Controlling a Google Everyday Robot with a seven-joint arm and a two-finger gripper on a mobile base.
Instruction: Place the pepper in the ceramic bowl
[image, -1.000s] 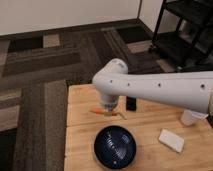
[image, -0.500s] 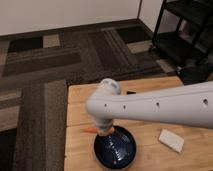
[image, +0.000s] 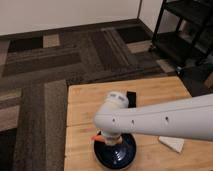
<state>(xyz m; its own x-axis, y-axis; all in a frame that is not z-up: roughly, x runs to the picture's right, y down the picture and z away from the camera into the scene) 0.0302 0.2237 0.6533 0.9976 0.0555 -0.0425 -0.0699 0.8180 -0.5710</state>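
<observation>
Pepper (image: 95, 137) pokes out beside the claw (image: 111, 141) over the ceramic bowl (image: 116, 152); the claw holds it.

— What sits on the light wooden table (image: 150, 92)?
— A small black rectangular block (image: 132, 97) and a flat white pad (image: 171, 143).
— Beyond it?
— Patterned grey carpet (image: 75, 55), black metal shelving (image: 185, 27).

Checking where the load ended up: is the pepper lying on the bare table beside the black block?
No: the pepper is held over the bowl, in the closed gripper.
</observation>
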